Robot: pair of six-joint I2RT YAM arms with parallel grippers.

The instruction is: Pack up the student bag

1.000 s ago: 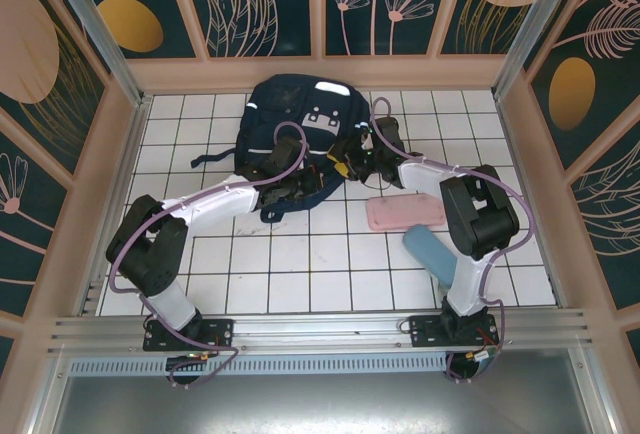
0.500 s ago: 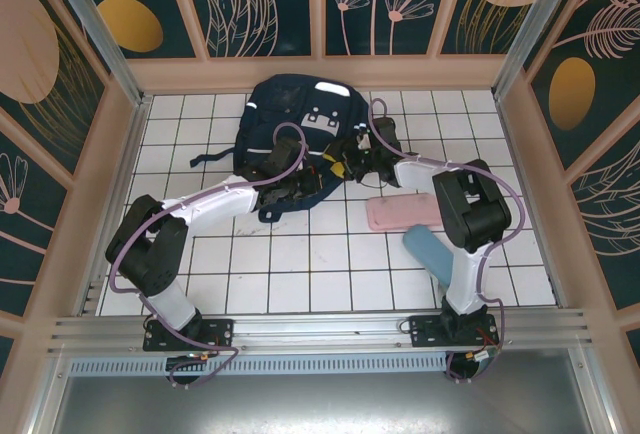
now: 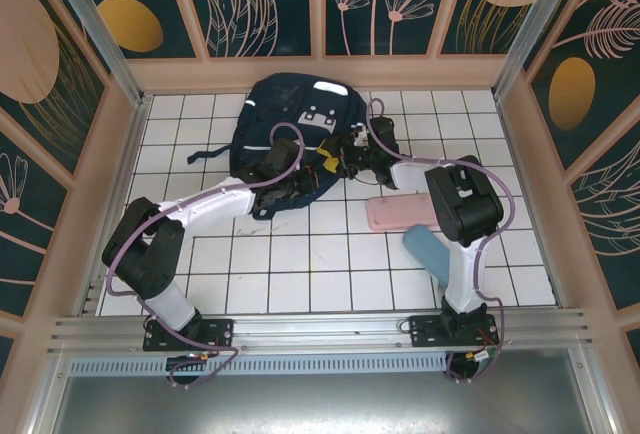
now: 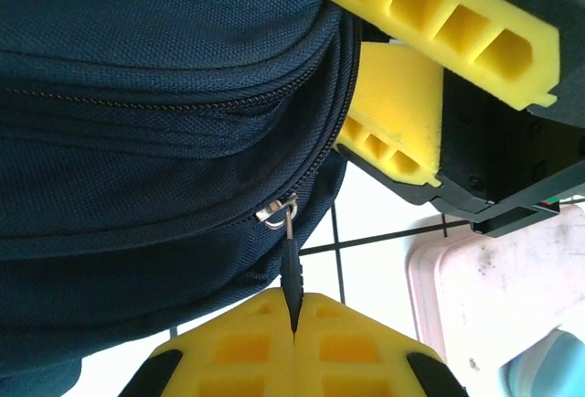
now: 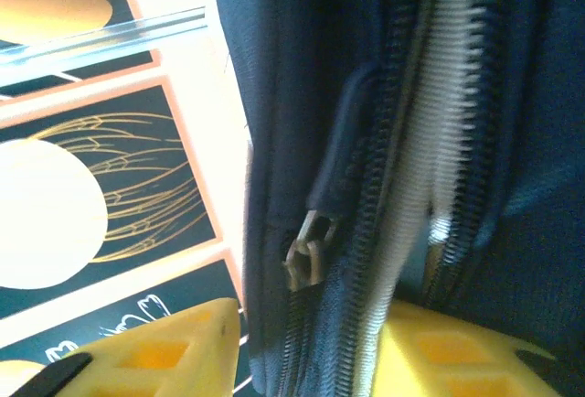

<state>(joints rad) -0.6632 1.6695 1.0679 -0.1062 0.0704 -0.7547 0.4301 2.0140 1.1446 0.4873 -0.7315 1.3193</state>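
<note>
Both grippers right up on the student bag, half of it hard to read

Spotting the bag at the far middle of the tiled table, near edge buried under both arms from above. Seeing the left gripper clamped tight on the black zipper pull, rest of the fingers cut off at the bottom edge. Looking at the right gripper with jaws part way apart around the bag's zipped edge, metal slider just above them; can't tell whether actually pinching fabric or just straddling it, thanks to motion blur on the zipper teeth. Also catching a pink case and a blue thing near the right arm, blue one partly under it and too plain to name.
</note>
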